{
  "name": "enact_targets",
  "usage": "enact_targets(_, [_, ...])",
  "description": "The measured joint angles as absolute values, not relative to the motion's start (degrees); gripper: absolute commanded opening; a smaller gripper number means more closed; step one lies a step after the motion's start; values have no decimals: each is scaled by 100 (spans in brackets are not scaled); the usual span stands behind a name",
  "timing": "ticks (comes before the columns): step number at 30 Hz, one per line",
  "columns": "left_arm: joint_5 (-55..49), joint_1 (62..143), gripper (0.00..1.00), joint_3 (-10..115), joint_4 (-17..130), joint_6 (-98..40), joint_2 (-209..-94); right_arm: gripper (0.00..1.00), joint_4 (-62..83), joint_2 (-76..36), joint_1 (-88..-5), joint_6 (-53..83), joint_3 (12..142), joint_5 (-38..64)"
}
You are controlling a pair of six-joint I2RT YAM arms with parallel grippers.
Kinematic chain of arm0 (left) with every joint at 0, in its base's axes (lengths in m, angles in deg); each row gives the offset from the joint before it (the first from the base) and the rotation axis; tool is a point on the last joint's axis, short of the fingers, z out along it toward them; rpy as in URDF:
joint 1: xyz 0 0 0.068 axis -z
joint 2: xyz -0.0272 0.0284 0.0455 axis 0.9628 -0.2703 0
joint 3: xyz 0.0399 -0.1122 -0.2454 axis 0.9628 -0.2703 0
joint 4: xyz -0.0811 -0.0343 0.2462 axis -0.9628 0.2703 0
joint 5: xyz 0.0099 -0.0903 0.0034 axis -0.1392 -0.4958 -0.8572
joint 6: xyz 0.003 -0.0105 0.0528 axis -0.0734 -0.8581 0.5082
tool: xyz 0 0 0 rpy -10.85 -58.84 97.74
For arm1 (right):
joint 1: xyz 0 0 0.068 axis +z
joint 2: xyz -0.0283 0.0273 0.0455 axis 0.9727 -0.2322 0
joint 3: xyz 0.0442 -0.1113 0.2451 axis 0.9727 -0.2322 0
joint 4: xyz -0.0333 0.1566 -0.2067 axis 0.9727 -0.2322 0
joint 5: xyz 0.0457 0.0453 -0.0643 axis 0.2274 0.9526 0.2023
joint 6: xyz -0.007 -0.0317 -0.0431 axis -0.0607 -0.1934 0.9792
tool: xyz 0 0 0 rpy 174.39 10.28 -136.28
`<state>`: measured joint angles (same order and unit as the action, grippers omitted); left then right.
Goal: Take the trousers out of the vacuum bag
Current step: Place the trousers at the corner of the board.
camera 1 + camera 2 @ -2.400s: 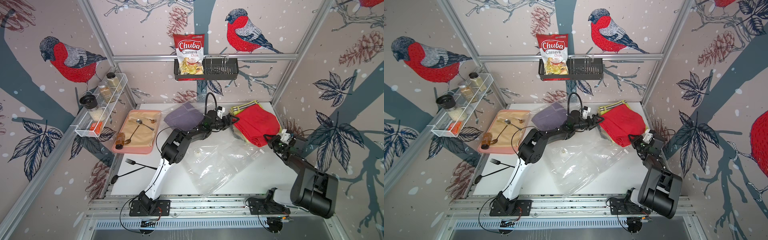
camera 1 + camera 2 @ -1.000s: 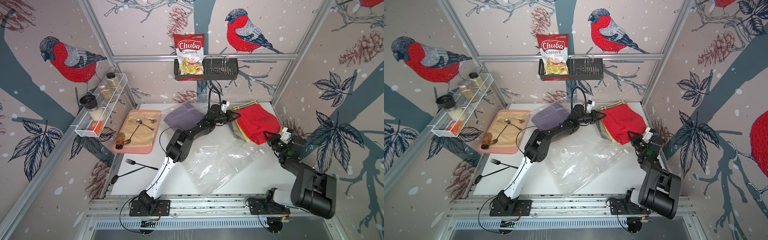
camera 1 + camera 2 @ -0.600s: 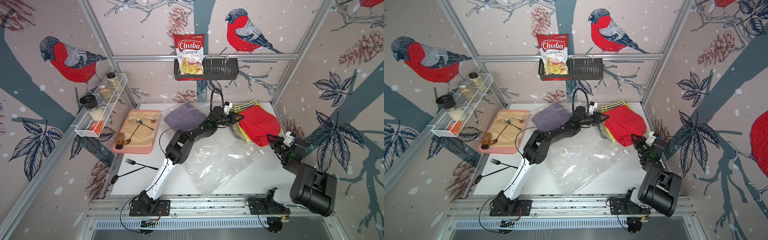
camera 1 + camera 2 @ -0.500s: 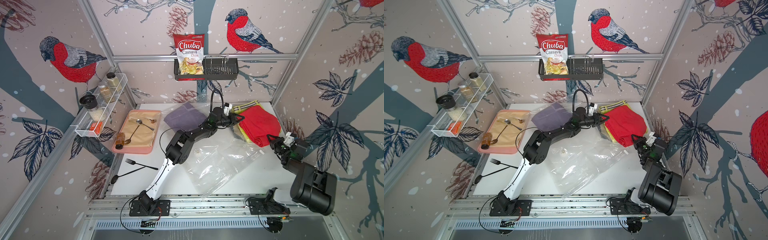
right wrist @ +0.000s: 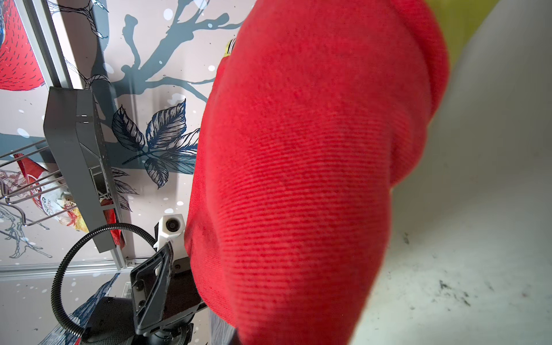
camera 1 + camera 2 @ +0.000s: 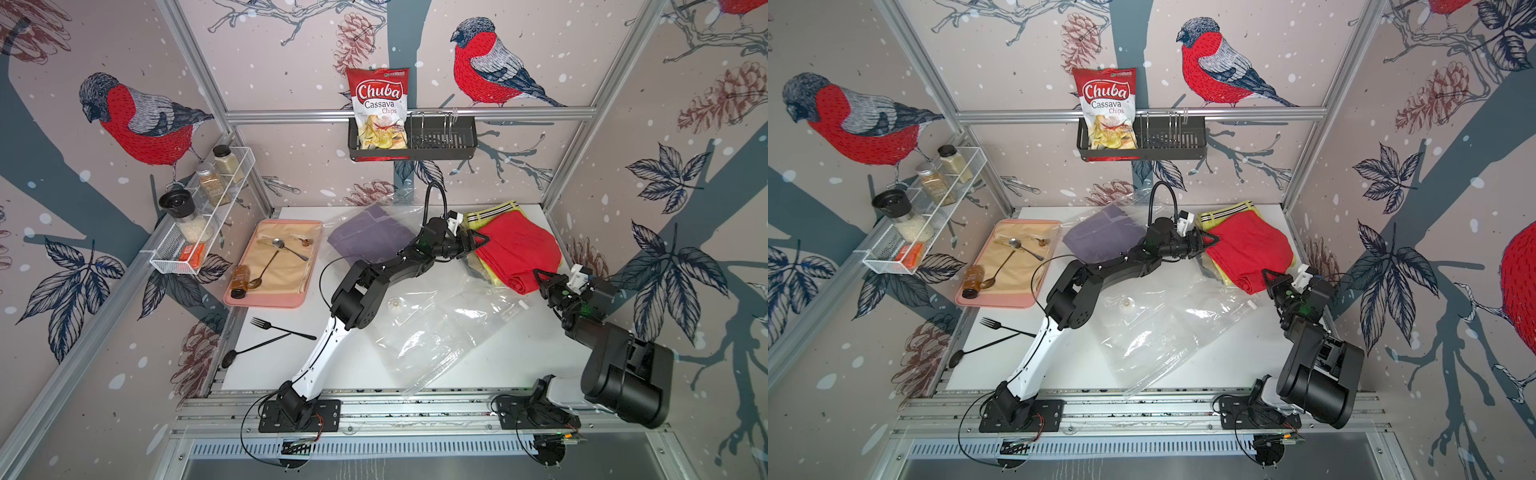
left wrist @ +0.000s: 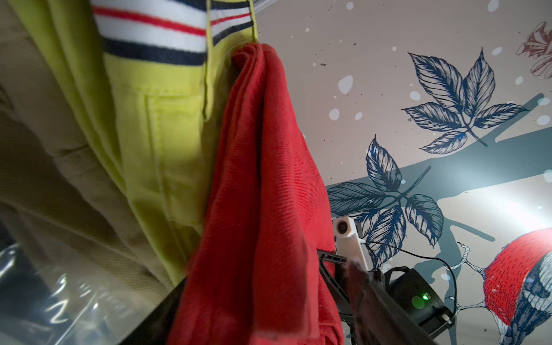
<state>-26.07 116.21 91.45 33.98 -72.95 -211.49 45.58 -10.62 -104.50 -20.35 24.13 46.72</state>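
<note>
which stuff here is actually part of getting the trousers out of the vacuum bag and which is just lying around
Job: vacuum bag, red trousers, yellow trousers, purple trousers.

Lying about: chips packet, pink tray, black fork, black spoon, spice jars.

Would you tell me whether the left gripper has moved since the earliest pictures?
Yes: the left gripper has shifted slightly away from the pink tray, toward the red trousers.

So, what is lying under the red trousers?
Directly under the red trousers lie yellow trousers with a striped waistband, only their edges showing. The left wrist view shows tan cloth beside the yellow, apparently below it. Anything lower in the pile is covered.
</note>
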Motion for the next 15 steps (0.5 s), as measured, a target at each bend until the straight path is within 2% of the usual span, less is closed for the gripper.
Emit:
enact_targets(8, [-2522, 11691, 84, 9547, 3820, -7108, -21356, 11, 4567, -1058, -10450, -2037, 2413, 4690])
enact_targets(9, [-2524, 11695, 80, 9580, 3857, -7090, -21370, 11, 4569, -1058, -10450, -2037, 2413, 4690])
enact_targets(12, [-2526, 11699, 60, 9617, 3860, -7068, -21405, 11, 4573, -1058, -10452, -2040, 2413, 4690])
enact_targets(15, [-2526, 11699, 48, 9615, 3875, -7075, -21411, 11, 4573, -1058, -10452, -2040, 2413, 4692])
